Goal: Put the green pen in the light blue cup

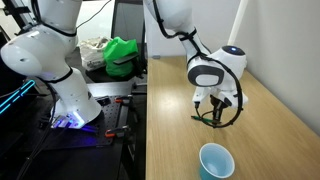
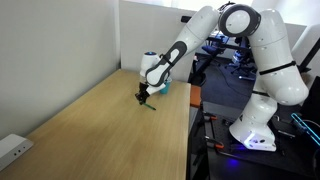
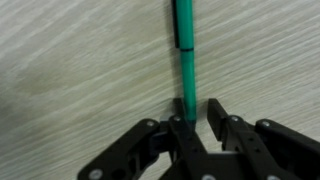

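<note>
The slim green plastic pen (image 3: 184, 45) is seen lying flat on the pale wood-grain tabletop (image 3: 70, 60) in the wrist view, running straight up the picture; its near end is tucked between the two fingers (image 3: 217, 112) of the black two-fingered tool (image 3: 197, 108). The tool is set narrow, not wide; the pen is straddled rather than squeezed, since a sliver of tabletop is visible between the pen and one finger, while the other finger is pressed right up against it or very nearly so; which of those can't be told for sure.

In an exterior view the tool (image 1: 214, 112) is lowered to the tabletop, with the white arm bent over above it; the round light blue plastic cup (image 1: 216, 160) is stood upright, mouth up, nearer the camera and clearly apart from the tool. In an exterior view the same cup (image 2: 165, 88) is partly hidden just behind the arm's wrist.

A crumpled bright green bag (image 1: 122, 55) is parked off the tabletop on a side surface; a small white box (image 2: 12, 150) is sat at a tabletop corner.
</note>
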You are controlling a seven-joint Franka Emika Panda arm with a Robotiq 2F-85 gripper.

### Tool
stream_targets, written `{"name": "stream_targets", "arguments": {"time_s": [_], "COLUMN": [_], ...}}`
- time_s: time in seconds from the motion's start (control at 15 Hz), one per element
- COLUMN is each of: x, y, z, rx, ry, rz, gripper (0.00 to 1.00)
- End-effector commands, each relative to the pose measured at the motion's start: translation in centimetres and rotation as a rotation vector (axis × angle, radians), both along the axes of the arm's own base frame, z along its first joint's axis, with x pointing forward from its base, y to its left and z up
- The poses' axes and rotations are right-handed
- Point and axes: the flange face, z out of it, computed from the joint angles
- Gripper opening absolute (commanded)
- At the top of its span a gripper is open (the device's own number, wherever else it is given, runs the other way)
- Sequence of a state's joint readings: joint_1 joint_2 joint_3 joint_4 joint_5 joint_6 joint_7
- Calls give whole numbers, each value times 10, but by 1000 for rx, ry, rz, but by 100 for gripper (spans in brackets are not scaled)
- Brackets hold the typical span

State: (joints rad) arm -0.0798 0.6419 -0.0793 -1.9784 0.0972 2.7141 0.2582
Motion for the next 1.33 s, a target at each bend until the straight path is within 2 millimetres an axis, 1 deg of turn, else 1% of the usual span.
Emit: {"name": "stream_targets", "arguments": {"time_s": [0.0,0.13,0.2,0.27,0.33,0.4,0.6,0.73,0.93,1.27], "x": [6,6,6,6,6,6,6,3,-5,-12], "y": [-1,-1,-1,-1,-1,-1,-1,3,8,10], "z": [2,2,2,2,2,1,2,8,26,57], "rx": [19,20,20,19,20,20,20,6,-23,-90], "ry": [21,23,25,28,30,32,38,30,8,-15], "rz": [5,5,5,5,6,5,5,-2,-38,-120], "gripper": [31,27,15,7,1,0,3,3,3,3]}}
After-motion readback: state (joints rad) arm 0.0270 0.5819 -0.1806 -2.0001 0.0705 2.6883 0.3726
